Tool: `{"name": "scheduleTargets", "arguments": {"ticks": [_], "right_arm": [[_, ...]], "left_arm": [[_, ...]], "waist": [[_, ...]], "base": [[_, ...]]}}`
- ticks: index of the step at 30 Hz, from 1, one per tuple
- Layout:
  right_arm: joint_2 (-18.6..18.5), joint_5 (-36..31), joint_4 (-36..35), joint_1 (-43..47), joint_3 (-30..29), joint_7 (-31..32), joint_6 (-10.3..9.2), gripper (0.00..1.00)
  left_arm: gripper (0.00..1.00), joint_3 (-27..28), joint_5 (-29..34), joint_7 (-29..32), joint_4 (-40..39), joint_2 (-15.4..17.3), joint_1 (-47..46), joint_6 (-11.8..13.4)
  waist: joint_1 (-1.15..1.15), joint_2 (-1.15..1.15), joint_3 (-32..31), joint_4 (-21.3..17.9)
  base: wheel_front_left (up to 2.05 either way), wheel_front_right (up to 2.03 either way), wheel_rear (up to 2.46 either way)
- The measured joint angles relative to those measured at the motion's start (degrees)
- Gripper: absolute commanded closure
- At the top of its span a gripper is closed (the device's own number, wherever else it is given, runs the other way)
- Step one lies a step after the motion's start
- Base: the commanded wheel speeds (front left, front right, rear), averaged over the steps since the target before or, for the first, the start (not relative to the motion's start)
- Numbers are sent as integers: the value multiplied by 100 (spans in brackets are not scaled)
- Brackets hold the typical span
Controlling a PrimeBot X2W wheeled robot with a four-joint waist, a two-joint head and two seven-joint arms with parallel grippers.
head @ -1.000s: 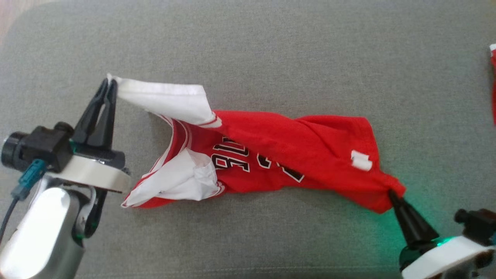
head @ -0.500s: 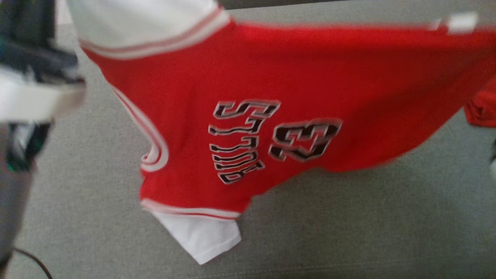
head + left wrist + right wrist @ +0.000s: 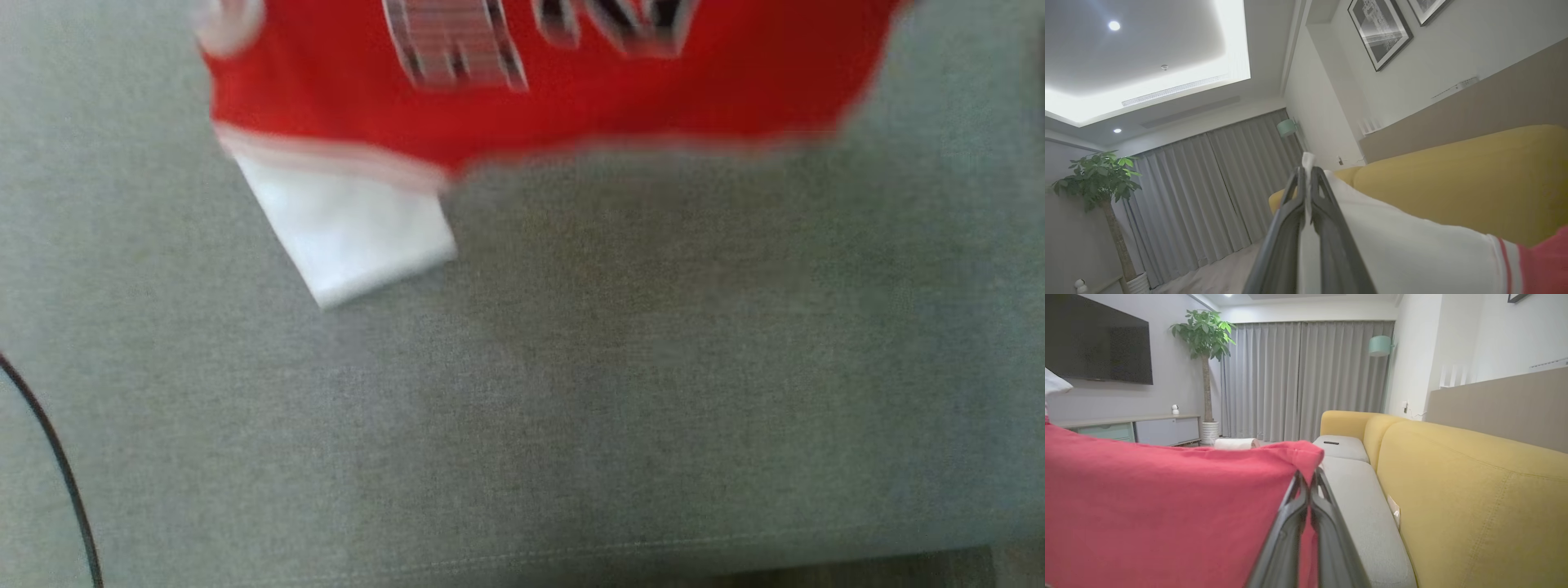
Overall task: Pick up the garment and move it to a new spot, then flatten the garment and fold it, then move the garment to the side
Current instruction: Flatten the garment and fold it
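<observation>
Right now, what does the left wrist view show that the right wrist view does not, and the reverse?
Left wrist view: the left gripper shut on the white sleeve of the red jersey, the bright recessed ceiling. Right wrist view: the right gripper shut on the jersey's red edge, a black wall television, the grey seat cushion. Both: the yellow fabric sofa back, grey curtains, the green potted plant.

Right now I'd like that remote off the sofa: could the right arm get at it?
Probably not as things stand: the right pincer is shut on the red garment. The remote lies farther along the grey seat, so the arm would have to let go first.
</observation>
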Motion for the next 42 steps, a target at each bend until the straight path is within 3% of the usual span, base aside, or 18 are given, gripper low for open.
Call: {"name": "scheduleTargets", "arguments": {"ticks": [6, 9, 14, 20, 26, 37, 42], "right_arm": [[165, -424, 1401, -1421, 194, -975, 0, 100], [76, -630, 1783, -1906, 333, -1341, 0, 100], [-68, -695, 2137, -2113, 690, -1605, 0, 100], [-148, -399, 2761, -1734, 1276, -1975, 0, 100], [-179, 255, 2892, -677, 1623, -2161, 0, 100], [-515, 1227, 2046, 1528, 2017, -2247, 0, 100], [-687, 1436, 1583, 2499, 2108, -2186, 0, 100]], "left_arm": [[100, -16, 459, -386, 961, -364, -1343, 203], [100, 65, 534, -390, 592, -504, -1696, 237], [100, 243, 535, -414, 163, -576, -1545, 89], [100, 401, 257, -430, -235, -808, 266, -165], [100, 655, 92, -428, -832, -817, 1956, -246], [100, 968, -213, -426, -1624, -520, 5431, -287], [100, 1067, -255, -425, -1951, -425, 6530, -307]], "waist": [[0, 0, 448, 7], [-2, 0, 635, 62], [-2, 0, 901, 159], [-1, 0, 1176, 411], [-3, 0, 831, 443], [-5, 1, -390, 318], [-5, 1, -829, 246]], "base": [[0, 0, 0], [0, 0, 0], [0, 0, 0], [0, 0, 0], [0, 0, 0], [0, 0, 0], [0, 0, 0]]}}
